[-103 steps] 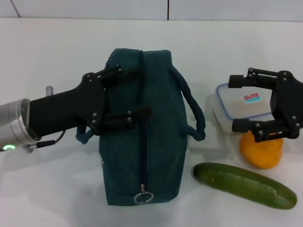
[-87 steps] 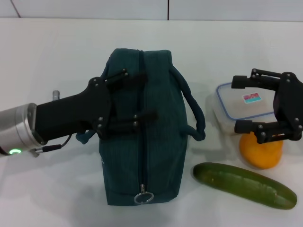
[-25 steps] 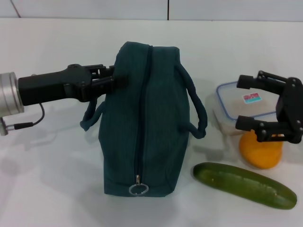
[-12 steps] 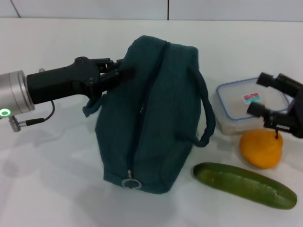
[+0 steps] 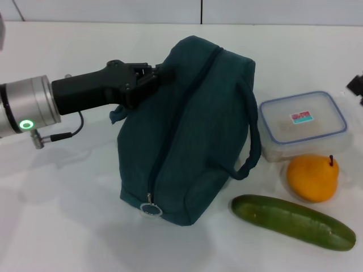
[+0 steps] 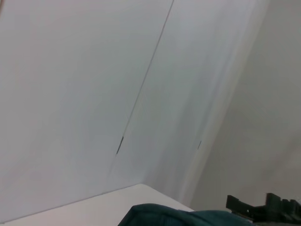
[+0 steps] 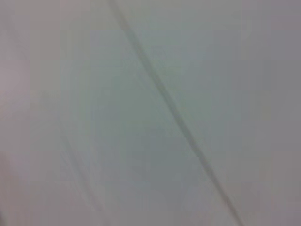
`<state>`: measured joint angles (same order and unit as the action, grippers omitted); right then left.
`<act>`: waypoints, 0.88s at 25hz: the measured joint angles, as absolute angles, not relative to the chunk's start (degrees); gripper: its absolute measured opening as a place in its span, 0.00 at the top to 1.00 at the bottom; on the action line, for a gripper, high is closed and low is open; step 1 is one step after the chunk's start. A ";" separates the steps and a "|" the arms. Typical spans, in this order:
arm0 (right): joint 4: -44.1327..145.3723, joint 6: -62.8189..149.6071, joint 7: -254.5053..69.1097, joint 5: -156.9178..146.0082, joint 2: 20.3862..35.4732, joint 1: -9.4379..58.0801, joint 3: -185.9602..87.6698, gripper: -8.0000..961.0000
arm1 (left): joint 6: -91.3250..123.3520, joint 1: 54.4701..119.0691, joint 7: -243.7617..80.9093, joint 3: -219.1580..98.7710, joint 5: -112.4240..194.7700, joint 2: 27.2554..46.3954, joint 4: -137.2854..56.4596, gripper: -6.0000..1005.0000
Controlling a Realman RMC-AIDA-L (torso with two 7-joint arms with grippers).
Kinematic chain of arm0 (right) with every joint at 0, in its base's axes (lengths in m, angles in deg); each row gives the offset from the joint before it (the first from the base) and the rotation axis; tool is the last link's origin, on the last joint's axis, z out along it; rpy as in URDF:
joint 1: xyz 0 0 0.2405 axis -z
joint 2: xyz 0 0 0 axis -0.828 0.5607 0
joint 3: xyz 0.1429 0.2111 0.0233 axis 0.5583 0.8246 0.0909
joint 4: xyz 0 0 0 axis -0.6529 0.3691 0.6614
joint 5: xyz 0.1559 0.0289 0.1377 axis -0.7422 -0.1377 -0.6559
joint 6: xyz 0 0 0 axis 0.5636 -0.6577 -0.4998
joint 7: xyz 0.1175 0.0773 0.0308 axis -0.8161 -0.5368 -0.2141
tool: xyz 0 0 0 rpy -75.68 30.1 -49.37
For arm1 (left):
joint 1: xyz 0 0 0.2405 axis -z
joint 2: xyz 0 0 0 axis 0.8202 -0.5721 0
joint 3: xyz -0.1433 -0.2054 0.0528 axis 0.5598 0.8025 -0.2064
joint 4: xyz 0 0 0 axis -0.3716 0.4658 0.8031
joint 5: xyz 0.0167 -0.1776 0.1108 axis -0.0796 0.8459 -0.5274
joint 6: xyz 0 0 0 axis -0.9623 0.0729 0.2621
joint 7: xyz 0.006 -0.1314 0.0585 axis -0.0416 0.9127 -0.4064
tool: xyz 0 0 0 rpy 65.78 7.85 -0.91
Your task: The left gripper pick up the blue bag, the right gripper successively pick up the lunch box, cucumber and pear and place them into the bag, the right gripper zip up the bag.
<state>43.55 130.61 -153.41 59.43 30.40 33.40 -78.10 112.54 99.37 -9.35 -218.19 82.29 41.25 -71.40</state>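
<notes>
Left gripper [image 5: 156, 79]: jaws clamped on the upper left edge of the blue bag [image 5: 190, 133], which stands tilted on the white tabletop [image 5: 68, 215], zipper closed, ring pull [image 5: 150, 209] at the near end. Right gripper [image 5: 357, 86]: only a black sliver at the right edge; jaw state cannot be told. Lunch box [image 5: 302, 124] right of the bag; pear [image 5: 312, 178] touching its near side; cucumber [image 5: 292, 221] nearest.

Bright even light, soft shadows, right wrist view blurred
</notes>
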 joint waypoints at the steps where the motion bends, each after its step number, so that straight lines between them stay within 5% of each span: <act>1: 44.56 130.41 -154.07 59.44 30.35 33.52 -76.82 0.08 | 112.54 99.37 -9.35 -218.19 82.29 41.25 -71.40 0.94; 22: 52.78 113.63 -182.93 58.77 30.51 34.93 -71.62 0.08 | 111.95 98.27 -18.35 -218.19 81.70 41.31 -68.41 0.95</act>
